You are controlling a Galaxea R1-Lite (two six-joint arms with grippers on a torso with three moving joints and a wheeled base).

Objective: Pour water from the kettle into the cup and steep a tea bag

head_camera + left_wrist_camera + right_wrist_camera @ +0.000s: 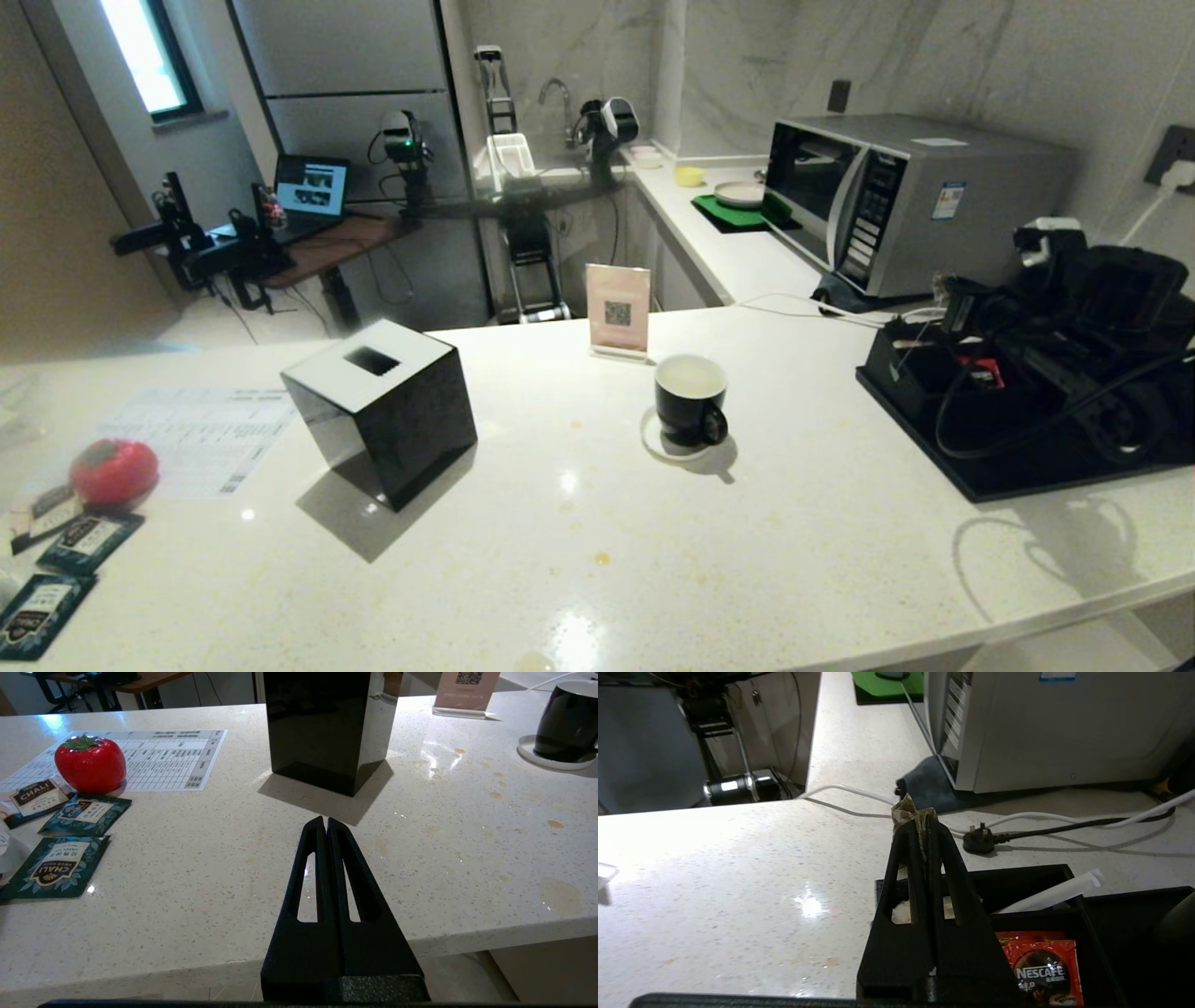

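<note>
- Right wrist view: right gripper (923, 823), over the black compartment box (1069, 891), is clamped on a small crumpled brownish piece, probably the tea bag (909, 812).
- Left gripper (325, 826) is pressed together, empty, parked at the near surface (196, 891) edge.
- Cup (690, 399) stands on its coaster mid-surface, pale water (691, 375) inside.
- Carry the bag level over the cup mouth, then lower centrally; avoid the rim.

Place: a kitchen used as a robot test space.
Kitchen signs: silver microwave oven (901, 196) on a white speckled stone countertop (579, 523), chrome tap (557, 98), marble-look wall.
Test signs: open laptop (310, 187) on a wooden desk, black clamped camera rigs (177, 233).
</note>
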